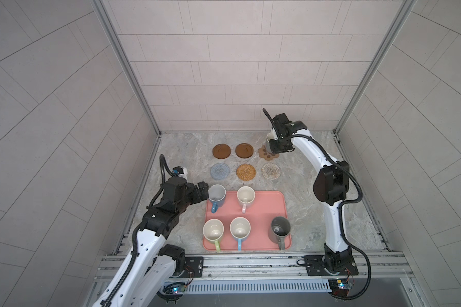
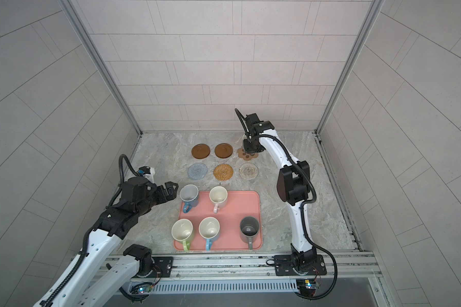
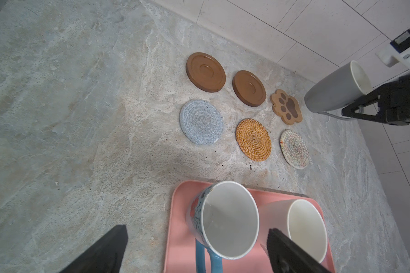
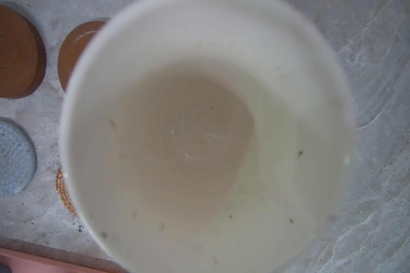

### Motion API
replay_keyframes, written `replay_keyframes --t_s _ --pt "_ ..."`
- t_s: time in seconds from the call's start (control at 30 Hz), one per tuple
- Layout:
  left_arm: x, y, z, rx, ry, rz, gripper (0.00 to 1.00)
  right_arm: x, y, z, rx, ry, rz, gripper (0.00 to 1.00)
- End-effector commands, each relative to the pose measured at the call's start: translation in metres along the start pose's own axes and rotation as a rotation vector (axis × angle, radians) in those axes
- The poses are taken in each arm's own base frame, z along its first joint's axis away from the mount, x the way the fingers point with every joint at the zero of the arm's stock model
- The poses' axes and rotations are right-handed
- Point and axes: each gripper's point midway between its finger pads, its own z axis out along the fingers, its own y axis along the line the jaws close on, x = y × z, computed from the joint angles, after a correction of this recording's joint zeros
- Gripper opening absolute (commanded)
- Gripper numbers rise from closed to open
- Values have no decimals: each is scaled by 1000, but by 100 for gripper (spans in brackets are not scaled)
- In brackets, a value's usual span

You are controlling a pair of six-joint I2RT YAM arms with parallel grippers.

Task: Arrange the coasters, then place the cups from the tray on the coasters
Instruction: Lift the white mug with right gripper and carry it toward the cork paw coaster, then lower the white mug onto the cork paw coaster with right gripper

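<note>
Six coasters lie in two rows beyond the tray: two brown discs (image 1: 222,151) (image 1: 244,151) and a paw shape (image 3: 287,109) at the back, with grey-blue (image 1: 220,171), rattan (image 1: 246,172) and beige woven (image 1: 271,171) rounds in front. The pink tray (image 1: 266,210) holds the blue (image 1: 216,194), pink (image 1: 245,196), yellow-green (image 1: 213,230), light blue (image 1: 240,228) and dark grey (image 1: 280,228) cups. My right gripper (image 1: 276,144) is shut on the handle of a grey cup (image 3: 334,89), held tilted in the air over the paw coaster's far side. My left gripper (image 3: 197,229) is open, level with the blue cup's left side.
The tiled back wall rises just behind the back row of coasters, and side walls close in the marble table (image 1: 176,159). A metal rail (image 1: 250,261) runs along the table's front edge, carrying both arm bases.
</note>
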Motion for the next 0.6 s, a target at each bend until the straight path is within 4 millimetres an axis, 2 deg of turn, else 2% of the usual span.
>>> replay_keyframes --t_s 0.0,0.27,0.57 --pt "-2 1 -4 0 -12 -11 100 -19 -2 -4 28 -47 78 2" --pt "-9 -7 -6 34 -30 -16 100 -31 3 9 29 -59 75 2" --pt "-4 -6 -1 36 -14 -23 100 -36 7 24 13 -59 106 2"
